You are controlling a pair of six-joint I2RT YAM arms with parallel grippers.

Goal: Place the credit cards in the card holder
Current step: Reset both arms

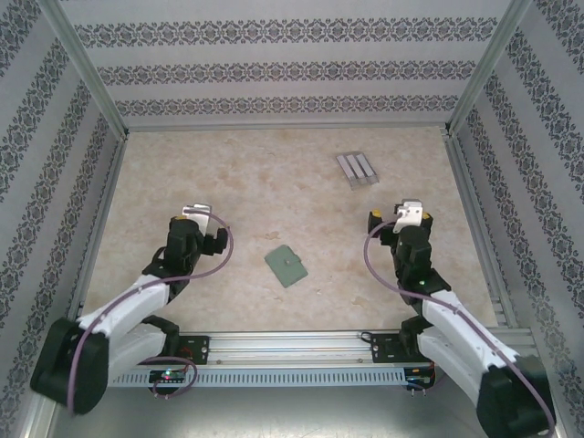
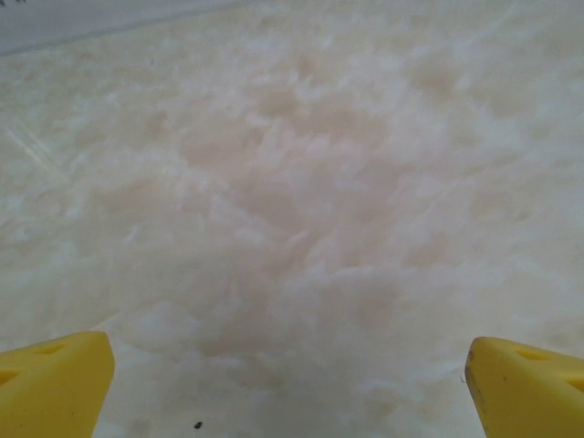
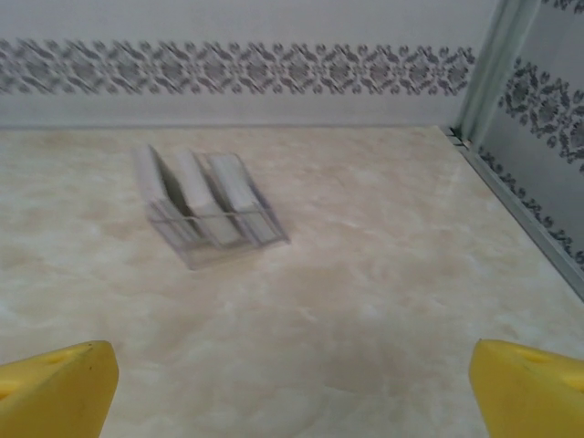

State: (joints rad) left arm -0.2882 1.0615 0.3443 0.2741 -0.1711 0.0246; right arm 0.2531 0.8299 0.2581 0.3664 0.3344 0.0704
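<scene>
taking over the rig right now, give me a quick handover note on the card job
Left end effector: open, empty, over bare table.
Right end effector: open, empty, facing the stand near the back.
Wallet: flat and shut on the table between the arms, touched by neither.
Stand: holds three pale leaning slabs; whether they are the cards I cannot tell.
Done: nothing I can confirm; the shut wallet hides its inside.
Left: probably open the wallet, fetch the cards, slot them in.
</scene>
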